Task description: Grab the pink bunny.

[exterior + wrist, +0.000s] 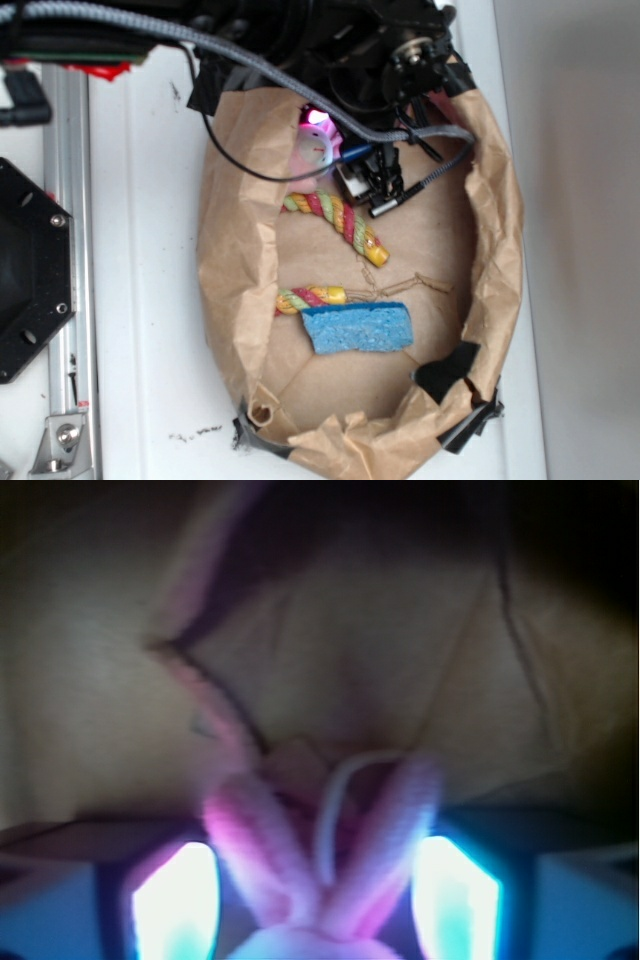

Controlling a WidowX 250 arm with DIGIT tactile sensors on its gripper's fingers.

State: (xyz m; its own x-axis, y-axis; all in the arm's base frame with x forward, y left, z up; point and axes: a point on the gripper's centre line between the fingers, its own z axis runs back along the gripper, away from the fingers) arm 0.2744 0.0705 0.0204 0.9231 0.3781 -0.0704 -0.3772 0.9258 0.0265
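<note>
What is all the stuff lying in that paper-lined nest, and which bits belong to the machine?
pink bunny: one, light pink with two long ears, at the top of the nest under the arm, between the pincer's fingers.
rope toy: one, pink, yellow and green twisted, curving through the middle.
blue sponge: one, blue, below the rope's lower end.
brown paper: one crumpled sheet, brown, forming the nest's walls and floor.
black tape: several pieces, black, along the paper's edges.
white table: one, white, under everything.
metal rail: one, silver, on the left.
pincer: one, black; whether it has closed is unclear.
</note>
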